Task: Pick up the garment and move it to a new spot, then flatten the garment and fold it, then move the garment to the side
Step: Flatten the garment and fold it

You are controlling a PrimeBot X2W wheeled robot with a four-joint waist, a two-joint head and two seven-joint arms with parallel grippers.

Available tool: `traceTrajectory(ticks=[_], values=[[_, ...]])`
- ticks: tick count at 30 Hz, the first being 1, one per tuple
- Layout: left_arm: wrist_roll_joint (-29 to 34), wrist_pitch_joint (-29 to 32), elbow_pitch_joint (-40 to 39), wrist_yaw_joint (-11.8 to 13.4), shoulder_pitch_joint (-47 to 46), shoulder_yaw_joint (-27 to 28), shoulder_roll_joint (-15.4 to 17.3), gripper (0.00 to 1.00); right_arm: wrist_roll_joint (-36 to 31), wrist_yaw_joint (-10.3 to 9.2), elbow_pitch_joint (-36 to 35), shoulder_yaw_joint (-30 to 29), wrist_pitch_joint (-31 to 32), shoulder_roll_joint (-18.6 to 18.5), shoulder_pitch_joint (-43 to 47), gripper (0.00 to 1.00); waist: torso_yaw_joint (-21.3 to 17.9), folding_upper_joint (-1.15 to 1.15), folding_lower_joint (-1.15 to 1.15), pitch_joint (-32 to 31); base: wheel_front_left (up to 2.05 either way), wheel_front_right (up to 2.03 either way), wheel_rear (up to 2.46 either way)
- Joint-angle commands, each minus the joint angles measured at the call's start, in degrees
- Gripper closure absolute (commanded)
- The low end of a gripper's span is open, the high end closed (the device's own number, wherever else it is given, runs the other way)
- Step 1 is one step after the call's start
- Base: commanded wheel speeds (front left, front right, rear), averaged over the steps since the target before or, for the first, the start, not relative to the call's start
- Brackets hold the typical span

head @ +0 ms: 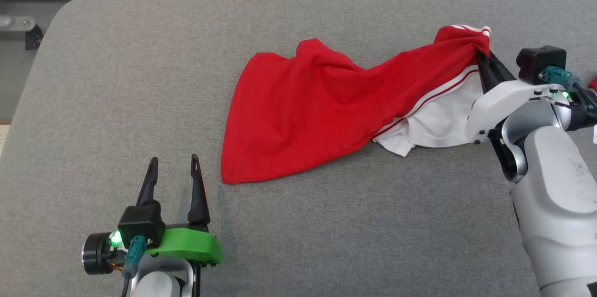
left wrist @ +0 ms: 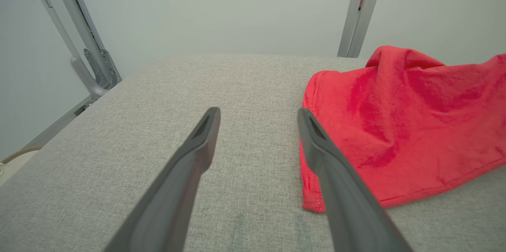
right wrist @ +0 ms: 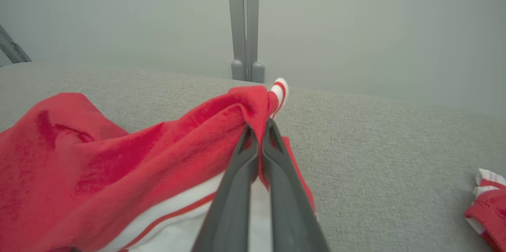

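In the head view we lose the tips of the right gripper inside the bunched red edge of the garment, and the right arm covers part of its white panel. A red-and-white piece runs off the right wrist view's lower right corner; we cannot identify it.

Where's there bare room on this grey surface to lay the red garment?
Bare: the grey padded surface left of the red-and-white garment, and the front strip between the left gripper and right arm. Crowded: far right, where the right gripper pinches it.
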Motion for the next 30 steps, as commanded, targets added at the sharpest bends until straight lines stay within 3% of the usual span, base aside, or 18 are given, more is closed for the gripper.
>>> traceTrajectory(ticks=[1, 4, 5, 6, 7, 8, 13, 18, 30], values=[[0.4, -0.2, 0.3, -0.6, -1.2, 0.0, -0.4, 0.0, -0.5, -0.1, 2.8, -0.3, -0.8, -1.1, -2.2, 1.0, 1.8, 0.0, 0.0, 1.8, 0.0, 0.0, 0.0], [1.1, -0.2, 0.7, -1.2, -2.1, -0.2, -0.9, 0.0, -2.1, -0.1, 8.9, -0.5, -2.2, -1.8, -6.4, 1.0, 2.9, 0.0, 0.0, 2.9, 0.0, 0.0, 0.0], [1.3, -0.2, 0.9, -1.3, -2.3, -0.1, -1.0, 0.0, -2.6, -0.1, 11.0, -0.7, -2.9, -1.6, -8.0, 0.94, 3.1, 0.0, 0.0, 3.2, 0.0, 0.0, 0.0], [1.6, -0.2, 1.0, -1.4, -2.4, 0.0, -1.1, 0.0, -3.1, -0.1, 12.8, -1.1, -3.5, -1.6, -9.1, 0.76, 3.1, 0.0, 0.0, 3.4, 0.0, 0.0, 0.0], [1.8, -0.2, 1.1, -1.6, -2.5, 0.1, -1.2, 0.0, -3.9, -0.1, 15.0, -1.5, -4.2, -1.7, -10.4, 0.07, 3.2, 0.0, 0.0, 3.6, 0.0, 0.0, 0.0], [1.9, -0.2, 1.3, -1.6, -2.7, 0.2, -1.3, 0.0, -4.3, -0.1, 16.6, -1.9, -4.8, -1.6, -11.4, 0.0, 3.2, 0.0, 0.0, 3.8, 0.0, 0.0, 0.0], [2.7, -0.2, 1.7, -1.8, -2.7, 1.0, -1.7, 0.0, -6.2, -0.1, 22.6, -3.9, -10.5, -0.3, -14.7, 0.0, 2.0, 0.0, 0.0, 3.5, 0.0, 0.0, 0.0], [3.2, -0.2, 1.1, -2.0, -1.8, 1.9, -1.8, 0.0, -6.2, -0.1, 24.2, -4.3, -14.7, -0.4, -13.5, 0.0, -0.5, 0.0, 0.0, 2.2, 0.0, 0.0, 0.0], [4.1, -0.2, -0.3, -2.6, 0.8, 3.4, -2.1, 0.0, -2.7, -0.1, 14.7, -5.7, -17.6, 2.9, 3.5, 0.0, -6.4, 0.0, 0.0, 0.6, 0.0, 0.0, 0.0]])
